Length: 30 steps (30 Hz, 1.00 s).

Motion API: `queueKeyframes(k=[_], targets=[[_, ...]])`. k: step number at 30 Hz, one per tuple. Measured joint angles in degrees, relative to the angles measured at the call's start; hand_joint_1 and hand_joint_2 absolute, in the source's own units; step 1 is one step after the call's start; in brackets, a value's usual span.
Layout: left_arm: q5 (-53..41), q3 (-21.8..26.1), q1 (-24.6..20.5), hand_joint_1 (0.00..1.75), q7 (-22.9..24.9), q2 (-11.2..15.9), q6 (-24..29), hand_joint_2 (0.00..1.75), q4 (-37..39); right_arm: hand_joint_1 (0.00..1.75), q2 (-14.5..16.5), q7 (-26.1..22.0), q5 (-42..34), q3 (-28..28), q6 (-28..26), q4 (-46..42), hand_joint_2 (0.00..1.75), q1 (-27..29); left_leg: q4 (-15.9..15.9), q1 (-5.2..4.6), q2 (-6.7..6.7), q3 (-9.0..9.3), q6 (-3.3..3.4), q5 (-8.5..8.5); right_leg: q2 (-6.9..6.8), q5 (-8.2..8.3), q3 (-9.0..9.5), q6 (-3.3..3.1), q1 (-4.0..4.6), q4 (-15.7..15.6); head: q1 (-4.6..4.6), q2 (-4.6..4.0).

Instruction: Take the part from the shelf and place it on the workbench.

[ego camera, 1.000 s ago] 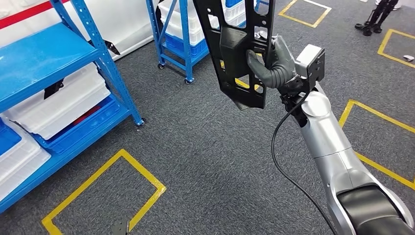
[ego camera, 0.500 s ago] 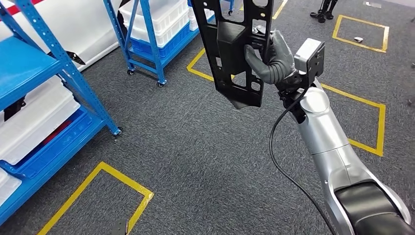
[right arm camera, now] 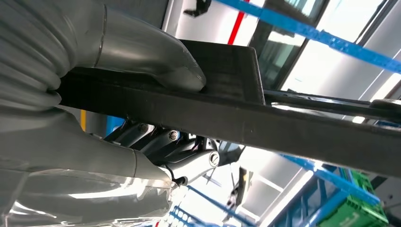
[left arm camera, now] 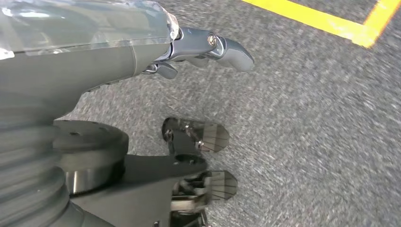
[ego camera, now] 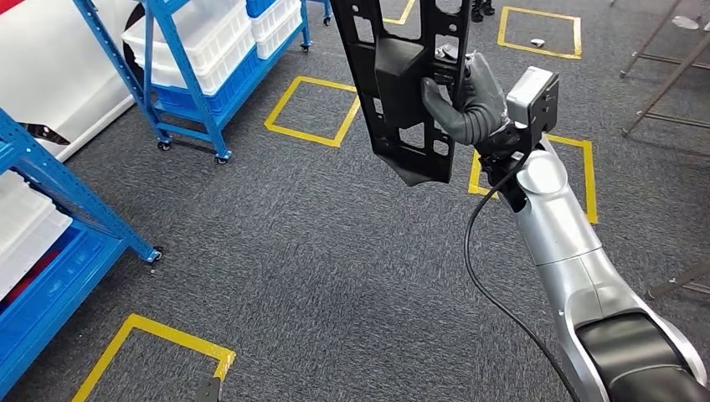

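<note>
The part (ego camera: 402,92) is a long black plastic panel with cut-outs and a boxy block in its middle. In the head view it stands nearly upright in the air, above the grey carpet. My right hand (ego camera: 469,105) grips it from the right side, thumb across the front and fingers behind. In the right wrist view the part (right arm camera: 283,127) runs as a dark bar across my right hand (right arm camera: 142,61), with the thumb pressed on it. My left hand (left arm camera: 198,47) hangs over the carpet with its thumb out and nothing in it.
A blue wheeled shelf (ego camera: 209,50) with white crates stands at the back left. Another blue shelf (ego camera: 50,226) is at the near left. Yellow taped squares (ego camera: 310,109) mark the carpet. Thin metal legs (ego camera: 661,59) stand at the far right.
The whole scene has slid to the left, so the camera has turned right. My right hand still holds the part in the same pose.
</note>
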Motion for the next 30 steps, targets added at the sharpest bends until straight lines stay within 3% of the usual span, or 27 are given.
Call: queueKeyframes(k=[2, 4, 6, 8, 10, 11, 12, 15, 17, 19, 21, 23, 25, 26, 27, 28, 30], targets=[[0.1, 0.0, 0.0, 0.00, 0.0, 0.0, 0.0, 1.75, 0.0, 1.75, 0.0, 0.0, 0.0, 0.0, 0.0, -0.1, 1.75, 0.0, -2.0, 0.01, -1.90, 0.79, 0.22, 0.15, 1.34, 0.43, -0.58, 0.87, -0.27, -0.1, -0.01, 0.00], [0.2, 0.0, 0.0, 0.00, 0.1, 0.0, 0.1, 1.75, 0.0, 1.75, 0.0, 0.1, 0.0, -0.2, 0.0, -0.3, 1.75, 0.3, -2.5, -0.14, -0.69, 1.03, 0.82, 0.52, 2.33, 0.87, -0.92, 1.76, -0.59, -0.4, 0.01, 0.01], [0.1, 0.0, -0.1, 0.00, 0.2, -0.1, 0.2, 1.75, 0.0, 1.75, -0.2, 0.1, 0.0, -0.5, 0.0, -0.6, 1.75, 0.4, -3.4, -0.08, 0.83, 1.38, 1.79, 1.13, -0.48, -0.26, -1.81, 2.17, -0.38, 1.2, 0.03, 0.01], [0.1, 0.0, -0.2, 0.00, 0.3, -0.1, 0.2, 1.75, 0.0, 1.75, -0.3, 0.2, 0.0, -0.6, -0.1, -0.8, 1.75, 0.4, -3.9, -0.24, 2.45, 1.56, 2.35, 1.43, -4.47, -3.66, -4.60, 2.33, -0.12, 7.3, 0.04, 0.01], [0.0, 0.0, 0.0, 0.00, 0.4, -0.1, 0.2, 1.75, 0.0, 1.75, -0.3, 0.3, 0.1, -0.6, -0.1, -1.0, 1.75, 0.8, -3.9, -0.45, 4.12, 1.52, 2.46, 1.39, -5.50, -6.41, -7.73, 2.55, -0.19, 14.3, 0.05, 0.01], [0.0, 0.0, 0.0, 0.00, 0.5, -0.1, 0.2, 1.75, 0.0, 1.75, -0.4, 0.3, 0.1, -0.6, -0.1, -1.0, 1.75, 1.0, -3.8, -0.52, 4.97, 1.51, 2.47, 1.34, -5.62, -6.44, -8.14, 2.60, -0.22, 15.4, 0.05, 0.01], [0.0, 0.0, 0.0, 0.00, 0.5, -0.1, 0.2, 1.75, 0.0, 1.75, -0.4, 0.4, 0.2, -0.7, -0.1, -1.0, 1.75, 1.2, -3.8, -0.56, 5.78, 1.52, 2.43, 1.27, -5.79, -5.43, -7.27, 2.60, -0.22, 14.2, 0.05, 0.01], [0.1, 0.0, -0.2, 0.00, 0.5, -0.1, 0.1, 1.75, 0.0, 1.75, -0.5, 0.6, 0.3, -0.8, -0.1, -1.5, 1.75, 1.3, -3.5, -0.83, 7.77, 1.65, 1.92, 0.78, -8.48, -1.36, -0.67, 2.10, 0.28, 2.6, 0.04, 0.01], [0.1, 0.0, -0.3, 0.00, 0.5, -0.1, 0.0, 1.75, 0.0, 1.75, -0.5, 0.8, 0.3, -0.9, -0.1, -1.9, 1.75, 1.2, -3.4, -1.16, 8.74, 1.75, 1.38, 0.39, -9.36, -1.05, 1.04, 1.39, 0.82, -0.7, 0.04, 0.01], [0.3, 0.0, -0.3, 0.00, 0.5, -0.1, 0.0, 1.75, 0.0, 1.75, -0.6, 1.0, 0.4, -1.0, -0.1, -2.0, 1.75, 1.2, -3.4, -1.27, 9.66, 1.95, 0.81, 0.04, -8.06, -0.94, 1.00, 0.65, 0.89, -0.8, 0.02, 0.01], [0.5, 0.0, -0.3, 0.00, 0.5, -0.1, 0.0, 1.75, 0.0, 1.75, -0.7, 1.1, 0.4, -1.1, 0.0, -2.1, 1.75, 1.0, -1.9, -1.03, 8.28, 1.50, 0.22, -1.30, -6.94, -0.76, 1.12, -0.06, 0.64, -1.1, 0.01, 0.01], [0.7, 0.0, -0.2, 0.00, 0.4, -0.1, 0.0, 1.75, 0.0, 1.75, -0.6, 1.2, 0.4, -1.1, 0.1, -2.2, 1.75, 0.8, 4.3, -0.76, 5.43, -1.18, -0.16, -4.69, -5.93, -0.67, 1.20, -0.64, 0.51, -1.2, 0.01, 0.01], [0.8, 0.0, 0.1, 0.00, 0.4, -0.1, 0.0, 1.75, 0.0, 1.75, -0.6, 1.2, 0.4, -1.0, 0.2, -2.1, 1.75, 0.7, 12.2, -0.73, 4.30, -5.01, -0.27, -7.70, -4.60, -0.68, 1.20, -0.87, 0.59, -1.2, 0.01, 0.01], [0.9, 0.0, 0.3, 0.00, 0.3, 0.0, 0.1, 1.75, 0.0, 1.75, -0.6, 1.2, 0.4, -1.0, 0.3, -2.0, 1.75, 0.7, 14.0, -0.74, 4.20, -6.07, -0.25, -7.76, -3.85, -0.68, 1.21, -0.88, 0.63, -1.1, 0.01, 0.01], [0.9, 0.0, 0.3, 0.00, 0.3, 0.0, 0.1, 1.75, 0.0, 1.75, -0.6, 1.2, 0.4, -1.0, 0.3, -1.9, 1.75, 0.7, 13.5, -0.72, 4.14, -6.10, -0.17, -6.64, -3.10, -0.69, 1.22, -0.88, 0.65, -1.1, 0.01, 0.01], [1.0, 0.0, 0.4, 0.00, 0.3, 0.0, 0.1, 1.75, 0.0, 1.75, -0.5, 1.2, 0.4, -1.0, 0.3, -1.9, 1.75, 0.6, 10.7, -0.68, 3.91, -5.10, -0.06, -4.62, -2.39, -0.70, 1.25, -0.85, 0.63, -1.0, 0.01, 0.01], [1.0, 0.0, 0.4, 0.00, 0.2, 0.0, 0.1, 1.75, 0.0, 1.75, -0.5, 1.2, 0.4, -1.0, 0.3, -1.8, 1.75, 0.4, 2.7, -0.45, 1.75, -1.84, 0.25, -0.50, -0.99, -0.76, 1.13, -0.60, 0.62, -0.7, 0.01, 0.01]])
